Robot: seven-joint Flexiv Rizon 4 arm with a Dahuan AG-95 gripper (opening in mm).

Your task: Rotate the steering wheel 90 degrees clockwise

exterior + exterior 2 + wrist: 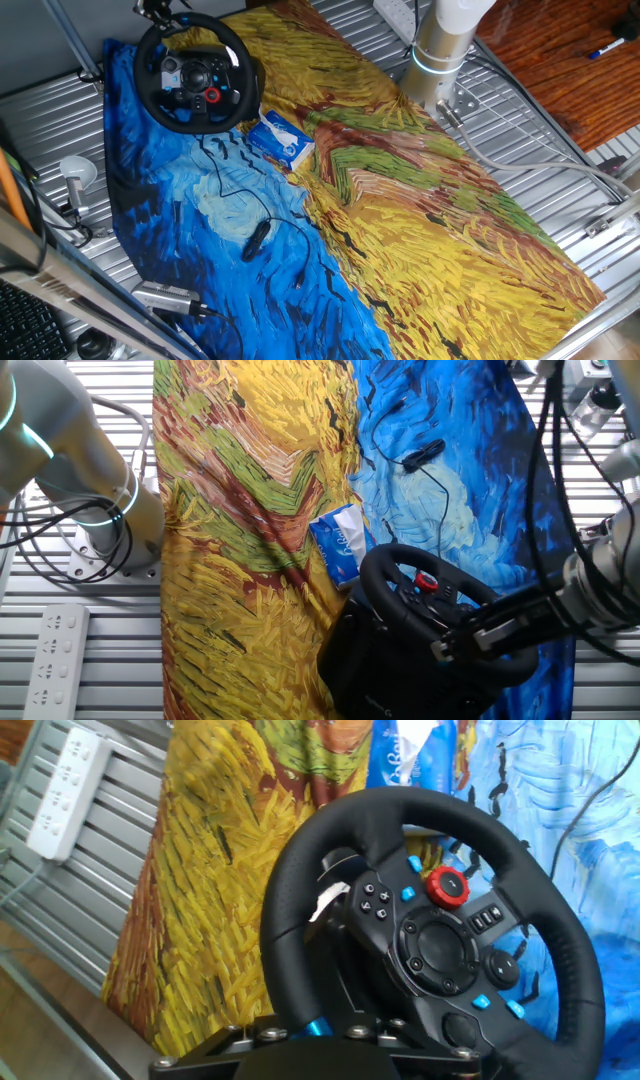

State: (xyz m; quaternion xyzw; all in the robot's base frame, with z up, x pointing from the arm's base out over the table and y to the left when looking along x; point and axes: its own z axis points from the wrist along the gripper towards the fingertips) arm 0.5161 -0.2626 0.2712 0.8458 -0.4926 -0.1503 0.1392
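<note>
The steering wheel [196, 73] is standing on its black base at the far left corner of the bench [560, 150], on the blue part of the painted cloth [400, 210], with a small blue-and-white box [282, 138] lying just beside it. The hand [500, 628] is hovering close against the wheel's rim, seen from the hand view looking down across the hub with its red knob [448, 886]; whether the fingers are closed on the rim or merely near it, I cannot tell. To be turning the wheel well, the hand probably needs to be clamping the thick rim squarely and sweeping along an arc centred on the hub, not pulling straight, so the base is not sliding on the cloth.
</note>
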